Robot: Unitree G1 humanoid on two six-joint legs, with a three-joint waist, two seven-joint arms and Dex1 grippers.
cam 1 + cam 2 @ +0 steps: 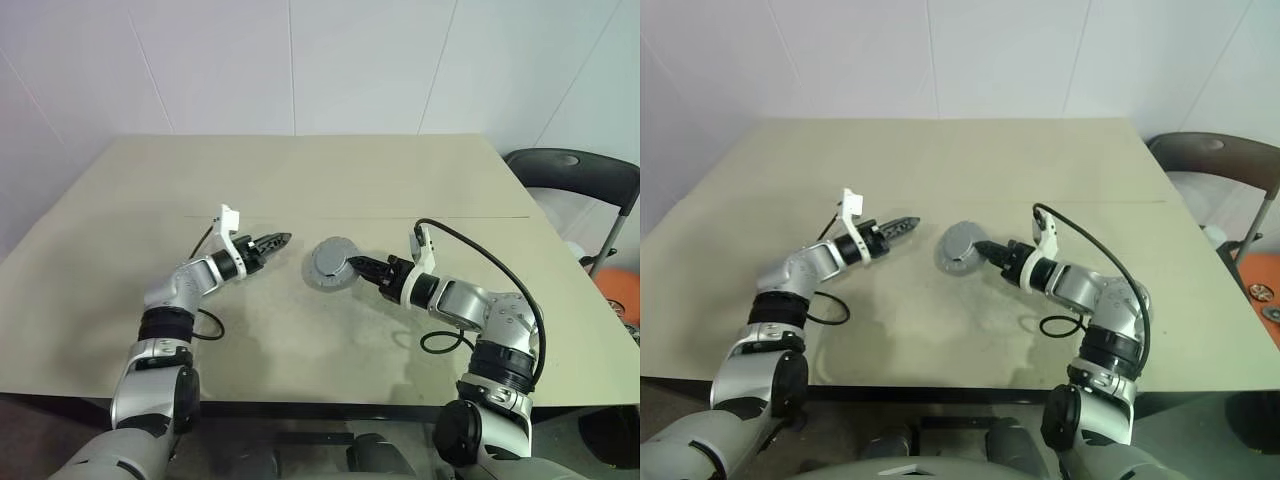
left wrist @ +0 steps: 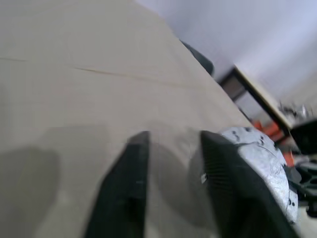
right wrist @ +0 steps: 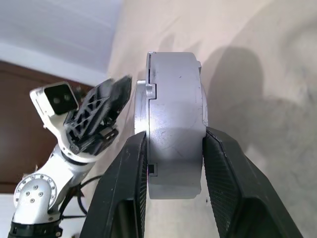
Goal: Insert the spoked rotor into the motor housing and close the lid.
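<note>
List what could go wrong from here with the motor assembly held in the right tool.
1. The right tool pinches the grey motor housing only by its rim, holding it roughly flat above the table; a slip would likely drop it.
2. The left tool hovers empty just beside the housing; any stray motion might knock it loose.
3. If the lid is not fully seated, tilting could shift it.

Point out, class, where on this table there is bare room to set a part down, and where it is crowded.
Free: the far half of the table beyond the faint seam, and the near strip between the two arms. Crowded: the middle, where the right gripper clamps the closed motor housing and the left gripper sits open just beside it.
</note>
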